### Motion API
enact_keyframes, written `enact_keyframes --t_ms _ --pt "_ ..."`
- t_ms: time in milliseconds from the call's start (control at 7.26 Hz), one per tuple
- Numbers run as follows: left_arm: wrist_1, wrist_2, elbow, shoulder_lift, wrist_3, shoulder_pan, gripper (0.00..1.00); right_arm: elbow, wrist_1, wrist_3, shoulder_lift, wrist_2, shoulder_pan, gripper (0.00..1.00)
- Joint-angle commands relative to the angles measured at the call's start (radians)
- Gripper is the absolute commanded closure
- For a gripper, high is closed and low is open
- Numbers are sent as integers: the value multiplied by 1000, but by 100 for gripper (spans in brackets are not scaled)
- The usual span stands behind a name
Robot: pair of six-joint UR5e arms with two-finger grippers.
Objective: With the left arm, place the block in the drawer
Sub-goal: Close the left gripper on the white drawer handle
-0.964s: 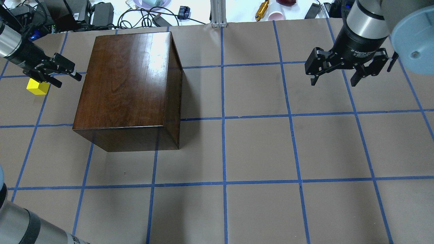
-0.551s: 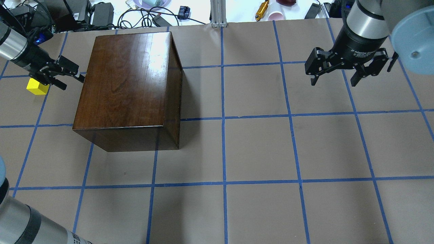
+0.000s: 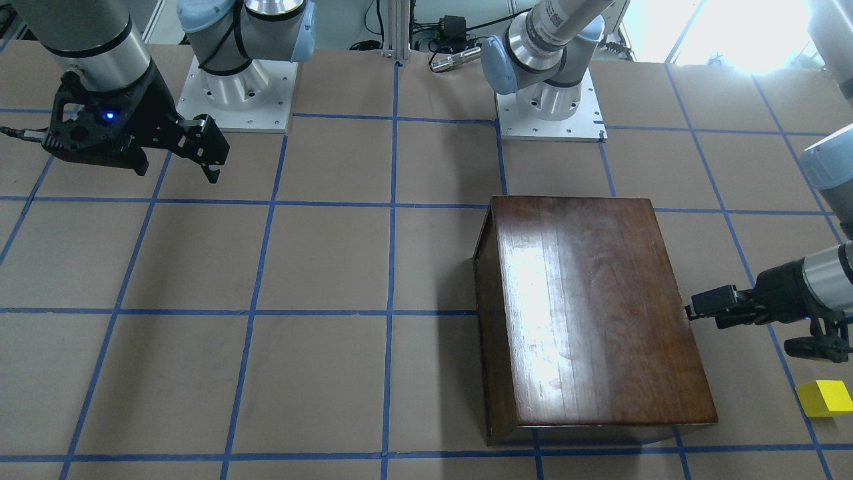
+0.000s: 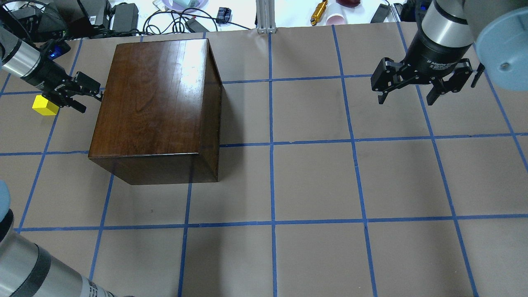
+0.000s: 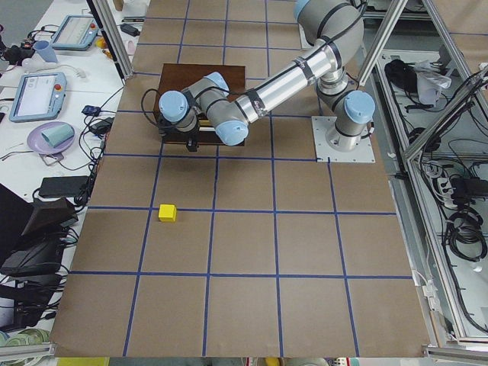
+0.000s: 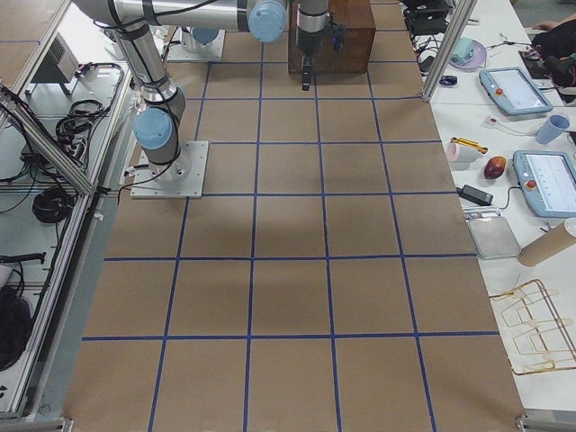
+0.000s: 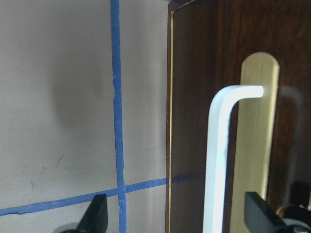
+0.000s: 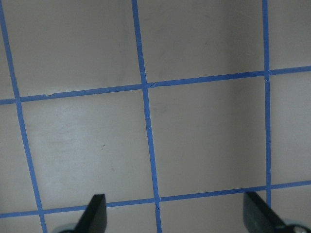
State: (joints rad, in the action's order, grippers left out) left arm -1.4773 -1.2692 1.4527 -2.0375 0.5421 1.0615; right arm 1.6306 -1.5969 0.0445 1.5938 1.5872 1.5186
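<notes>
Left end effector [image 4: 92,102]: black, two-fingered, jaws spread wide, holding nothing, up against the drawer's face.
Right end effector [image 4: 406,101]: black, jaws spread wide, empty, hovering well apart from the box.
Worktop [image 4: 313,185]: brown paper gridded with blue tape.
Box [image 4: 152,99]: glossy dark brown wood.
Drawer [image 7: 194,121]: dark brown front panel, shut; its white bent-bar handle [image 7: 216,160] lies between the left fingers.
Block [image 4: 44,105]: small bright yellow cube on the worktop, outside the drawer, beside the left end effector, ungripped.

R gripper [image 8: 176,216]: two black fingertips [image 8: 95,213] at bottom edge, wide apart, above brown table [image 8: 209,141]. Blue tape [image 8: 149,136] grid on it; lines cross upper-mid and bottom-mid.
</notes>
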Motion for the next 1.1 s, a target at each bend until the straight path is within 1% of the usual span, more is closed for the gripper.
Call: enact_keyframes --t_ms 0,551,964 --pt "8 1 2 -16 -1 0 0 0 0 0 0 -1 0 0" --pt "5 1 20 -23 -2 0 0 0 0 0 0 -1 0 0" --pt "8 -4 18 -23 1 0 7 0 0 0 0 -1 0 0"
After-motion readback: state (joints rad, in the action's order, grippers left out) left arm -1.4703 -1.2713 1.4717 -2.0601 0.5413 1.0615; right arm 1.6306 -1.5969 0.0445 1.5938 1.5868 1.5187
